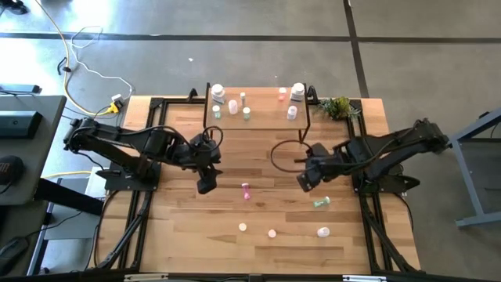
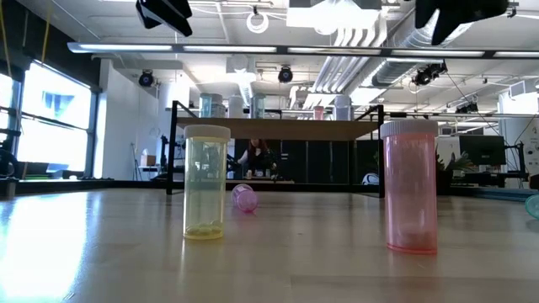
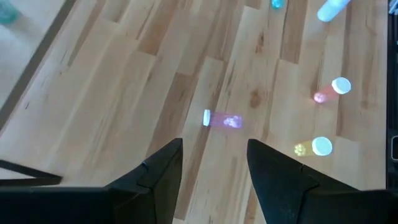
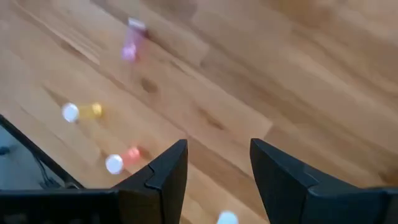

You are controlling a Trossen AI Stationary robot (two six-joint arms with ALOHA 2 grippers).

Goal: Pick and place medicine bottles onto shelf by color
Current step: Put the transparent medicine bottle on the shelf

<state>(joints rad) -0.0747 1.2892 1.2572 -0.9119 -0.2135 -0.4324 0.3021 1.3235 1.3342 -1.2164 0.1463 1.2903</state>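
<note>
With both the left tool [image 1: 207, 185] and the right tool [image 1: 304, 182] open and empty, the left should descend squarely over the toppled pink bottle [image 1: 246, 190] at its 3 o'clock on the desk [image 1: 188, 235], closing across the body.

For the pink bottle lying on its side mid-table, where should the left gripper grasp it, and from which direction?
Probably across the clear body of the pink bottle, coming straight down. It lies flat with its white cap at one end, so the round sides face the open left gripper above; the fingers should straddle its width, not its length.
</note>
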